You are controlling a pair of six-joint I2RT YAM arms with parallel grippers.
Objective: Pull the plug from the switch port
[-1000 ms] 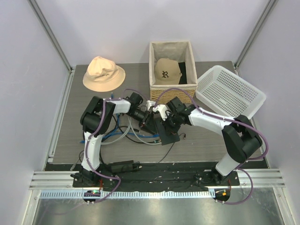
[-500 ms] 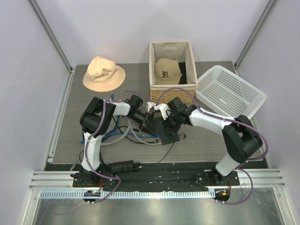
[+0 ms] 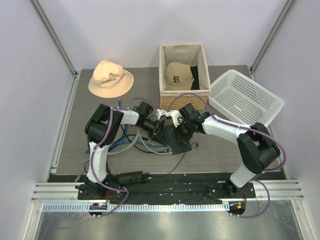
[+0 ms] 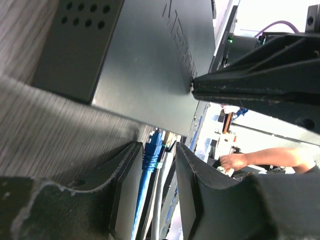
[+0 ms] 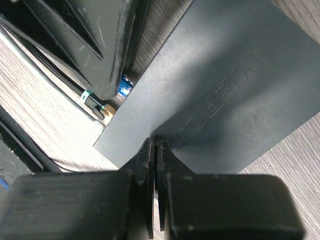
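**Materials and form.** The switch [image 3: 176, 142] is a flat, thin, dark-grey rectangular box with a matt, smooth lid. The left wrist view shows round vent holes in one corner, and the right wrist view shows raised lettering reading "MERCU". It lies flat on the grey wood-grain bench [image 3: 220, 155], near the middle, between the two arms. A blue plug [image 4: 151, 150] of ribbed moulded plastic sits in the port edge, with its blue cable and pale grey cables beside it.

**End effectors.** The left end effector [image 4: 157, 146] stands narrow. Its black moulded fingers bracket the blue plug with a slim gap showing, and contact with the plug cannot be confirmed. The right end effector [image 5: 154, 144] is fully closed on nothing, with its paired tips pressed down on the switch lid near the corner by the ports.

**Surroundings.** Loose blue and grey cables [image 3: 131, 143] coil on the bench to the left of the switch, under the left arm. A black power-adapter brick [image 3: 131, 177] lies at the near edge. At the far side are a beige cloth bucket hat [image 3: 110, 77] and a woven, fabric-lined basket [image 3: 167, 98] holding a tan cap [image 3: 178, 75]. A white perforated plastic basket [image 3: 247, 100] sits tilted beside it. Both arms crowd the port edge in the overhead view.
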